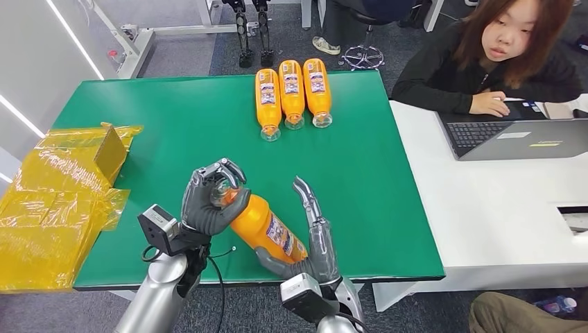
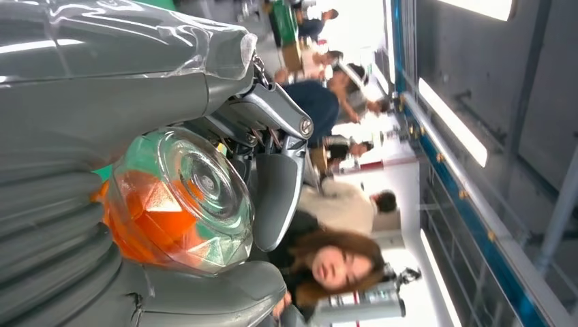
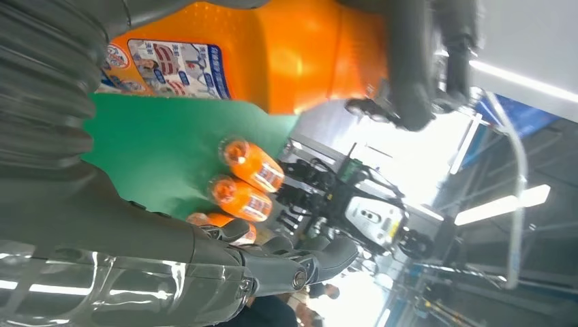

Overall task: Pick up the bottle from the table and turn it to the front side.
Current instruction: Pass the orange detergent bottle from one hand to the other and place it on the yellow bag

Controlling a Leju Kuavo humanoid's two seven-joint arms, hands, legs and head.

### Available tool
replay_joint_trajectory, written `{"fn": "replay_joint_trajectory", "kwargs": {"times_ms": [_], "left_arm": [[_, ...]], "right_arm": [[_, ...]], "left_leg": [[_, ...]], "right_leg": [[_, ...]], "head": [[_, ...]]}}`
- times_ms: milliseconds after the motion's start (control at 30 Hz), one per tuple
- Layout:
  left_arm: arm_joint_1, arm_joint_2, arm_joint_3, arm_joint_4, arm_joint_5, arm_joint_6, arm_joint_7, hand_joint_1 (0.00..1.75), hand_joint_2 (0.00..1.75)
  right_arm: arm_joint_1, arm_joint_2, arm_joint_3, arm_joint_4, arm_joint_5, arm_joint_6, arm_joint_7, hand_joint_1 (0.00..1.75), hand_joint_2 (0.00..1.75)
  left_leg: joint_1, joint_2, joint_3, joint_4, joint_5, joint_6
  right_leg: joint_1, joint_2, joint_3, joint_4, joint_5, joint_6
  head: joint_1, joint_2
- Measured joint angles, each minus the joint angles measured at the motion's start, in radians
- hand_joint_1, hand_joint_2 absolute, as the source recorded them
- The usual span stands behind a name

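An orange bottle (image 1: 267, 229) with a printed label is held tilted above the near edge of the green table (image 1: 173, 132). My left hand (image 1: 208, 201) grips its upper end, and the left wrist view shows the clear cap between the fingers. My right hand (image 1: 315, 239) is at the bottle's lower end. Its thumb curls under the bottle and its fingers (image 1: 307, 198) stretch straight out beside it, not wrapped around. In the right wrist view the bottle (image 3: 286, 54) lies close against that palm.
Three more orange bottles (image 1: 291, 94) lie side by side at the table's far edge. Crumpled yellow plastic wrap with a cardboard piece (image 1: 55, 201) covers the left side. A person (image 1: 499, 62) sits at a white table (image 1: 499, 208) on the right with a laptop (image 1: 513, 139).
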Motion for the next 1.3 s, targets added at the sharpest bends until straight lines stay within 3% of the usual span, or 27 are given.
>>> {"fn": "replay_joint_trajectory", "kwargs": {"times_ms": [600, 967, 1300], "left_arm": [[-0.028, 0.029, 0.042, -0.018, -0.063, 0.057, 0.0, 1.75, 1.75], [-0.165, 0.083, 0.125, -0.035, -0.271, 0.148, 0.009, 1.75, 1.75], [-0.345, 0.197, 0.138, 0.035, -0.517, 0.282, 0.066, 1.75, 1.75]], "right_arm": [[0.002, 0.0, 0.0, -0.041, -0.004, 0.0, -0.003, 0.0, 1.75], [-0.006, 0.0, -0.002, -0.019, -0.008, 0.001, -0.003, 0.0, 1.75], [0.003, -0.011, -0.008, -0.019, -0.032, 0.0, -0.003, 0.0, 1.75]], "left_leg": [[0.0, 0.0, 0.0, 0.0, 0.0, 0.0], [0.001, 0.0, 0.0, 0.0, 0.001, -0.001], [0.001, 0.0, 0.0, 0.0, 0.001, -0.001]], "right_leg": [[0.0, 0.0, 0.0, 0.0, 0.0, 0.0], [0.0, 0.0, 0.0, 0.0, 0.0, 0.0], [0.0, 0.0, 0.0, 0.0, 0.0, 0.0]], "head": [[0.0, 0.0], [0.0, 0.0], [0.0, 0.0]]}}
